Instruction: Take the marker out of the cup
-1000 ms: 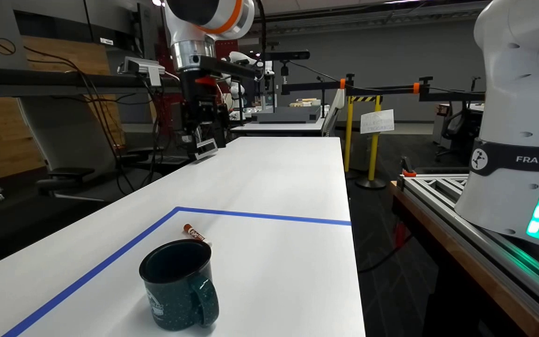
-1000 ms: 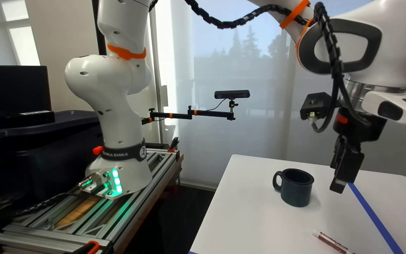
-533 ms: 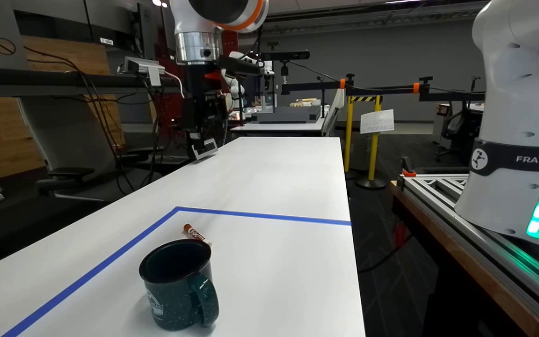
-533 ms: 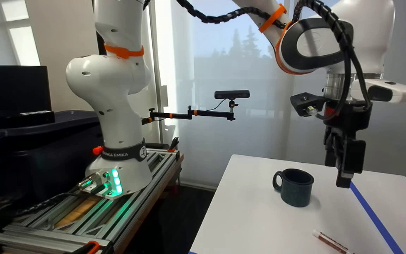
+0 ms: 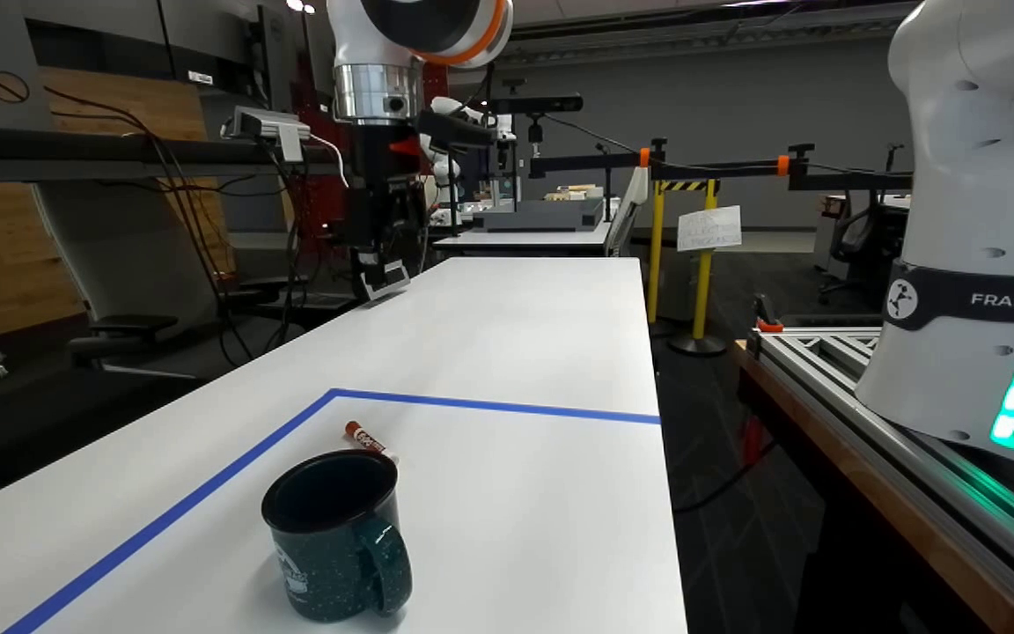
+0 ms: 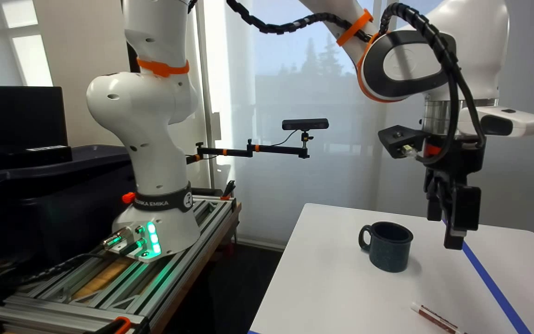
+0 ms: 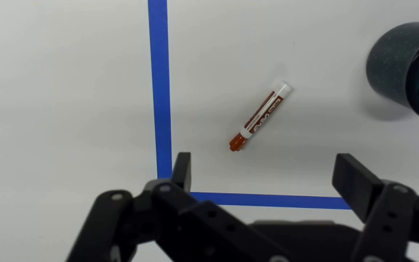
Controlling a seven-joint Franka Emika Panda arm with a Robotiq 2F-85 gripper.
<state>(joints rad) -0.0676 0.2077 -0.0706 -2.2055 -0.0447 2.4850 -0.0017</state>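
The marker (image 7: pixel 264 111) lies on the white table with its orange-red cap end nearer my fingers in the wrist view. It also lies outside the cup in both exterior views (image 5: pixel 368 438) (image 6: pixel 436 317). The cup (image 5: pixel 331 550), a dark teal-green mug, stands upright beside the marker; it shows in an exterior view (image 6: pixel 390 250) and is cut off at the right of the wrist view (image 7: pixel 389 62). My gripper (image 7: pixel 266 174) is open and empty, with its fingers wide apart. It hangs above the table, apart from marker and cup, in both exterior views (image 5: pixel 381 280) (image 6: pixel 444 232).
Blue tape lines (image 7: pixel 161 91) mark a corner on the white table (image 6: pixel 336 278). The table's edge drops to the floor on the robot base's side. A bench with the robot base (image 6: pixel 155 232) stands beside it. Chairs stand beyond the table (image 5: pixel 137 264).
My gripper has swung from a tilted pose to pointing nearly straight down, and the arm has shifted left in an exterior view. In the last half second it moved little. Marker and cup stayed put.
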